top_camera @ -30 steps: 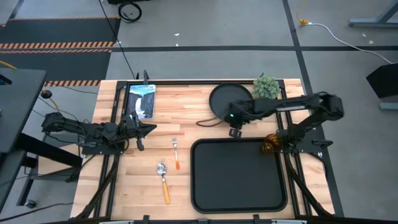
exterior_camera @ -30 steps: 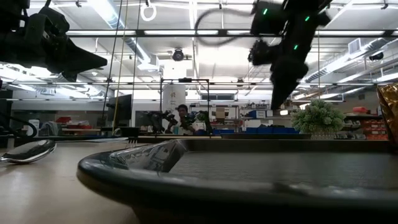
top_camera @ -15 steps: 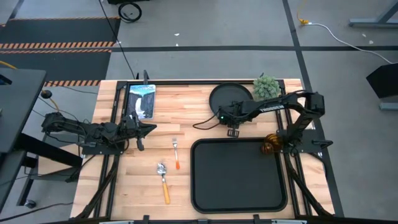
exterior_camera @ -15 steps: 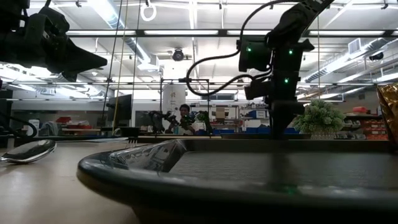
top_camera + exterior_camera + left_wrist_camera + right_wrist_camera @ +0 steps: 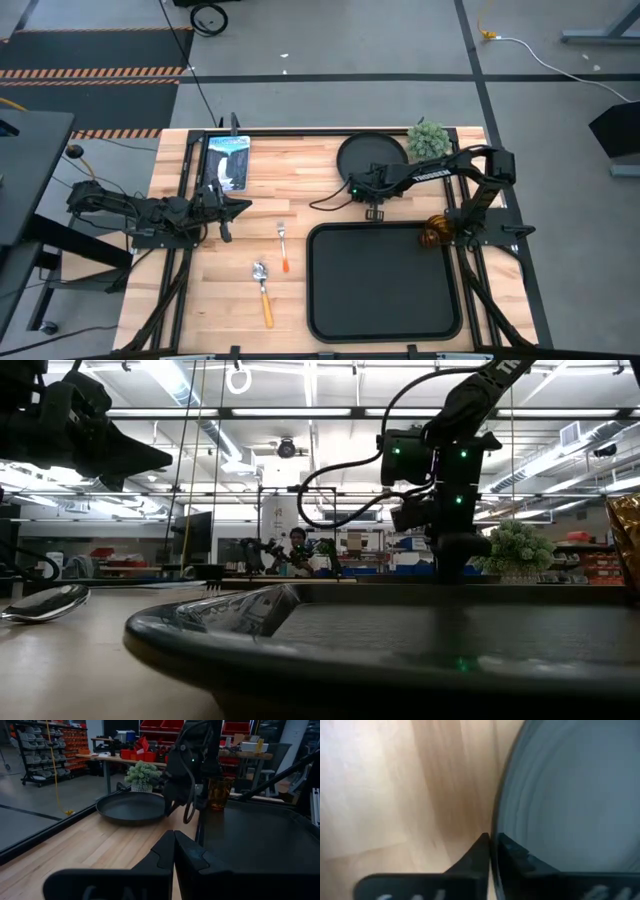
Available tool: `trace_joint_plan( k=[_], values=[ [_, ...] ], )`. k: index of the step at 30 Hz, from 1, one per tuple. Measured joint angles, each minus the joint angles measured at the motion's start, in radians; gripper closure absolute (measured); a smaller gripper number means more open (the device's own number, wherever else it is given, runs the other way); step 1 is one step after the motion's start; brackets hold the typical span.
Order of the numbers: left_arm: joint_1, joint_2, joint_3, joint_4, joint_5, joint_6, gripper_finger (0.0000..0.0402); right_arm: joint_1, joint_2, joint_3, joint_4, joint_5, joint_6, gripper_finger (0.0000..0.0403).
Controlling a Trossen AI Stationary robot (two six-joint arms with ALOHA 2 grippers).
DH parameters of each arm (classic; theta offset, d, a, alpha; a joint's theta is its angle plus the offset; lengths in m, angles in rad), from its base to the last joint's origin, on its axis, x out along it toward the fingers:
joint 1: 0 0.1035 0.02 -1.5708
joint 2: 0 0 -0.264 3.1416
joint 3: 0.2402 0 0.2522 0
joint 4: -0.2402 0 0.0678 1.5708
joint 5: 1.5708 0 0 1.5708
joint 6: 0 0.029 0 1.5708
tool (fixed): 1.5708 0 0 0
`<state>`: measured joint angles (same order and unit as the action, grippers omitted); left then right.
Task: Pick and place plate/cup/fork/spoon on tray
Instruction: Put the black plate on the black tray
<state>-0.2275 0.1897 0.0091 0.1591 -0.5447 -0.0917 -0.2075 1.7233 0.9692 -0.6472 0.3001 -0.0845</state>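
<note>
Plate [image 5: 371, 157]: one, round, black, raised rim, lay near the table's [image 5: 300, 185] far edge, right of centre, just beside a small potted plant [image 5: 427, 139]. One tray [image 5: 383, 281], black, rectangular, rounded corners, filled the near right area and carried only a cup. One cup [image 5: 433, 233], amber translucent, stood in the tray's far right corner. One fork [image 5: 283, 244] and one spoon [image 5: 263, 282], silver heads, orange handles, lay on bare wood left of the tray. Right gripper [image 5: 373, 205] sat at the plate's near rim; the high view hid its fingers, but the right wrist view showed them pinched onto the plate rim, dark fingertips [image 5: 481, 845] nearly meeting, pale wood grain beside. Left gripper [image 5: 238, 208] hung over the left edge, fingers closed together and empty, per the left wrist view.
</note>
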Motion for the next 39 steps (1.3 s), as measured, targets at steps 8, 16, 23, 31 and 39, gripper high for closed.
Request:
trace_joint_plan(
  k=[8, 16, 23, 31, 39],
  values=[
    [0.0, 0.0, 0.0, 0.001, 0.0, 0.0, 0.039, 0.104, -0.029, 0.08, -0.125, 0.016, 0.086, 0.0386],
    [0.0, 0.0, 0.0, 0.001, -0.001, 0.0, 0.039, 0.366, -0.031, 0.268, -0.337, 0.057, 0.225, 0.0393],
    [0.0, 0.0, 0.0, 0.001, -0.001, 0.0, 0.039, 0.627, -0.031, 0.357, -0.415, 0.059, 0.381, 0.0393],
    [0.0, 0.0, 0.0, 0.001, -0.001, 0.0, 0.039, 0.906, -0.031, 0.357, -0.423, 0.029, 0.549, 0.0393],
    [0.0, 0.0, 0.0, 0.001, -0.001, 0.0, 0.039, 1.121, -0.022, 0.342, -0.312, -0.049, 0.531, 0.0387]
  ],
)
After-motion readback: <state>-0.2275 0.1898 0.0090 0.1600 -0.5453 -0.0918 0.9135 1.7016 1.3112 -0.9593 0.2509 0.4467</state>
